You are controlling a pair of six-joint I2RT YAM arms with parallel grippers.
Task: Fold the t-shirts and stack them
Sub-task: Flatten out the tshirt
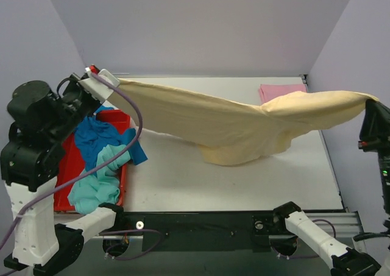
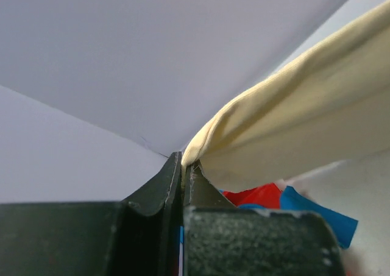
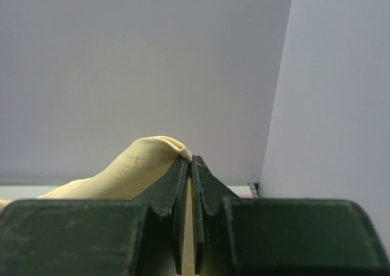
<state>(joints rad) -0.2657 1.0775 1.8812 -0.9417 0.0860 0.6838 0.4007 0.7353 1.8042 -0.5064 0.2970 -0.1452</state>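
You've got the beige t-shirt [image 1: 231,120] strung up in the air between both arms, stretched left to right across the table [image 1: 244,187]. Your left gripper [image 2: 183,165] is pressed together on one edge of it, high at the far left above the far end of the red tray [image 1: 66,175], and the wrist view shows the cloth bunching out right at the tips. Your right gripper [image 3: 191,161] is pinching the other end at the table's right edge, with a stitched fold of beige poking up beside its closed tips. The shirt sags in the middle, and its lowest bulge looks to rest on the table near the centre. The pink t-shirt [image 1: 277,91] lies flat at the far right, partly behind the beige cloth. In the tray the blue t-shirt [image 1: 97,136] sits heaped farther back, spilling over the right rim, and the teal t-shirt [image 1: 97,184] is crumpled at the near end.
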